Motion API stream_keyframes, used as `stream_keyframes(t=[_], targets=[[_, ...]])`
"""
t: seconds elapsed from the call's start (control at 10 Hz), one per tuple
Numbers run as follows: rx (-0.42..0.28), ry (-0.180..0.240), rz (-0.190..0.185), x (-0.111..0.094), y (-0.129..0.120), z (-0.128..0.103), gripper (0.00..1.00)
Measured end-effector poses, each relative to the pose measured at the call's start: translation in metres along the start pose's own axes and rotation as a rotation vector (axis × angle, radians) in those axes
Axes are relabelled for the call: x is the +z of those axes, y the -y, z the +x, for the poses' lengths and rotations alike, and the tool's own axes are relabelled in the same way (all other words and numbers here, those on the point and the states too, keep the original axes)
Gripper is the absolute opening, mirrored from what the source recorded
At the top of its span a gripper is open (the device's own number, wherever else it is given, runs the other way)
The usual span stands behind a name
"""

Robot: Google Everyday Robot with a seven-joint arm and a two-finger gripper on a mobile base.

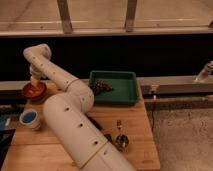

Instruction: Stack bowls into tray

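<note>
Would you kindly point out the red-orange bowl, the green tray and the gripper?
red-orange bowl (34, 91), camera view, near rim
green tray (126, 84), camera view, bare floor
gripper (34, 81), camera view, tip just above the bowl

Red-orange bowl (34, 90), dark-green tray (121, 87)

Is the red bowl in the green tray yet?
No. The red bowl sits on the table's left, apart from the tray; the gripper is right above it.

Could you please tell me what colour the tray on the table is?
Dark green, clearest in the camera view: the tray. The tool hangs over the red-orange bowl, far left.
</note>
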Motion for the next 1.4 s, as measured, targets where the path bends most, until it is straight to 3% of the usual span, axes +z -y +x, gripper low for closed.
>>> stream_keyframes(t=[1.4], targets=[[-0.006, -0.007, -0.01, 0.0023, -0.003, -0.0008, 0.54]])
